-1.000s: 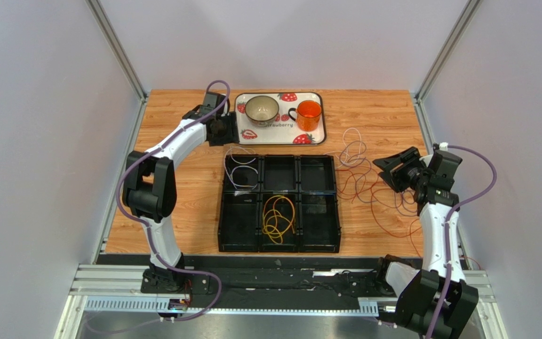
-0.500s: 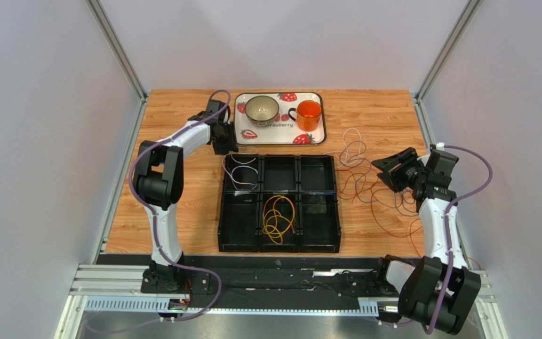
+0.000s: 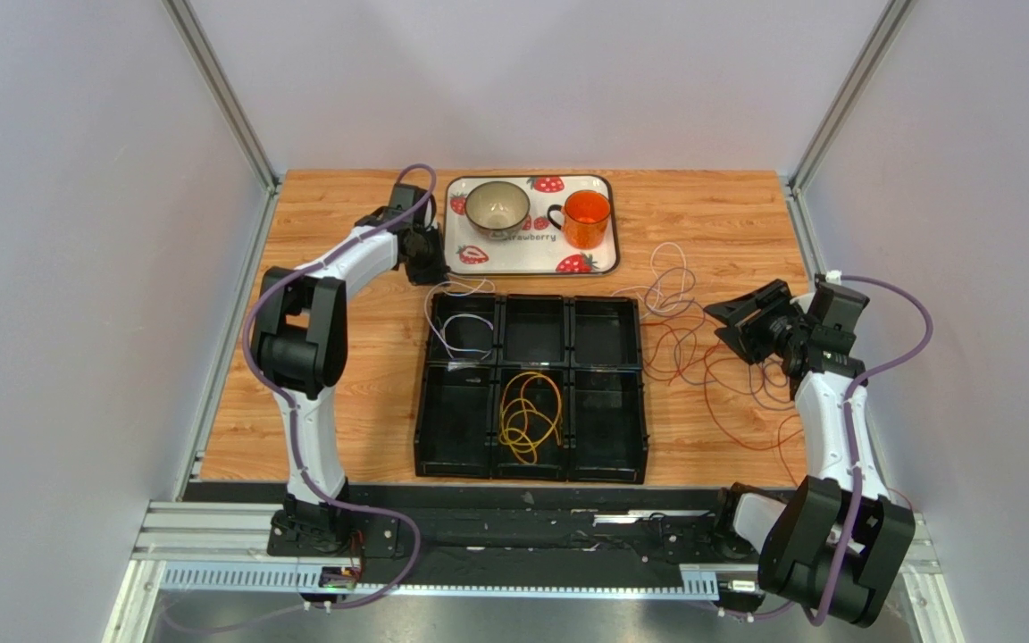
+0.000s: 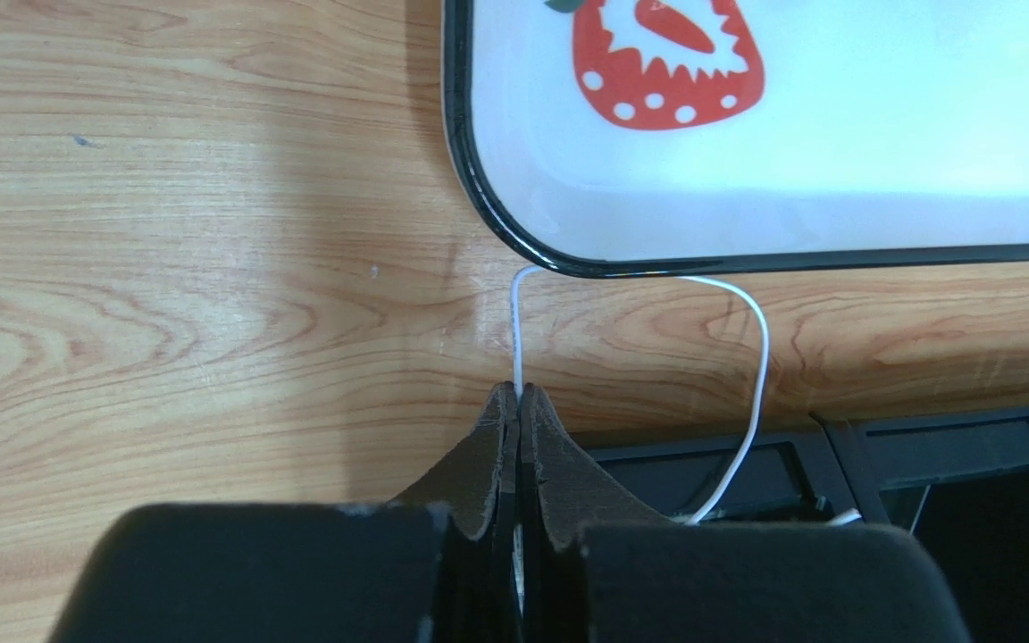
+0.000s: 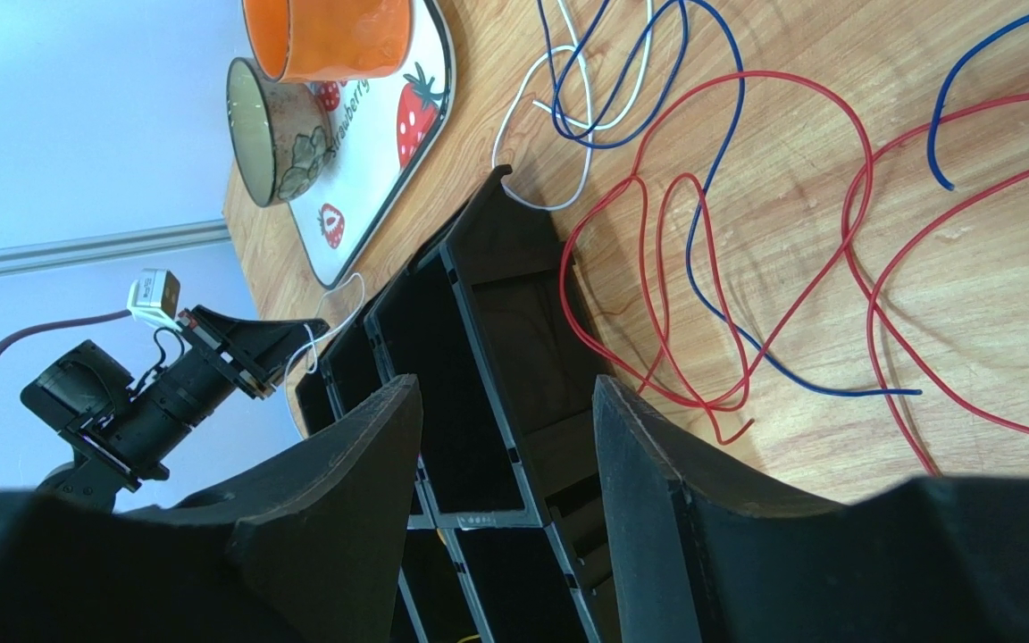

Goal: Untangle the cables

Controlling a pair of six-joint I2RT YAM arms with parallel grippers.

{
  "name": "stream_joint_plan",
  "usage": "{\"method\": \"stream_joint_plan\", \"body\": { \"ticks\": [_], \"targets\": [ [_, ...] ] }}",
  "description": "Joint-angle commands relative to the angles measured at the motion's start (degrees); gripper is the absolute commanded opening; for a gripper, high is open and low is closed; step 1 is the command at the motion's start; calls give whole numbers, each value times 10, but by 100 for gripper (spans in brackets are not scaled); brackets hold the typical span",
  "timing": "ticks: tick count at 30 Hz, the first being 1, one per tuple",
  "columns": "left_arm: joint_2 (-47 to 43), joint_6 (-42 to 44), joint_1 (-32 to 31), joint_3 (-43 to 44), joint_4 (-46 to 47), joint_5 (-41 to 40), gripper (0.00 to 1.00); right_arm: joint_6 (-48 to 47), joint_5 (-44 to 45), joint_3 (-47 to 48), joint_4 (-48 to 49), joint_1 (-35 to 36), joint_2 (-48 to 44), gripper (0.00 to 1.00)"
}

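My left gripper (image 3: 427,267) (image 4: 520,393) is shut on a thin white cable (image 4: 756,359), at the gap between the strawberry tray and the black organizer. That white cable (image 3: 464,332) trails into the organizer's far-left compartment. A yellow cable (image 3: 529,411) lies coiled in the near middle compartment. Red cables (image 3: 732,402) (image 5: 694,241), a blue cable (image 5: 697,81) and another white cable (image 5: 533,134) lie tangled on the wood right of the organizer. My right gripper (image 3: 737,323) (image 5: 504,385) hangs open over that tangle, holding nothing.
The black six-compartment organizer (image 3: 417,426) sits mid-table. Behind it the strawberry tray (image 3: 529,243) (image 4: 802,148) carries a bowl (image 3: 496,205) and an orange cup (image 3: 587,215). Grey walls enclose the table on both sides.
The left gripper has shut on the white cable and shifted slightly down, and the cable's loop now reaches out of the organizer toward the tray. The right arm has barely moved.
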Motion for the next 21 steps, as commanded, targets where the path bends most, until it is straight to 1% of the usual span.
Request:
{"method": "stream_joint_plan", "body": {
  "ticks": [1,5,13,17,21],
  "targets": [
    [-50,10,2,23,3,13,0,-8,-10,0,14,3,-15,54],
    [-76,11,1,16,-1,22,0,-10,-11,5,0,3,-32,54],
    [-171,5,-2,-34,-3,53,0,-5,-14,11,-24,3,-69,54],
    [-205,6,-18,-66,-25,24,0,-1,-19,13,-35,4,-87,54],
    [-240,3,-34,-107,-27,0,0,3,-19,15,-44,3,-103,54]
  ]
}}
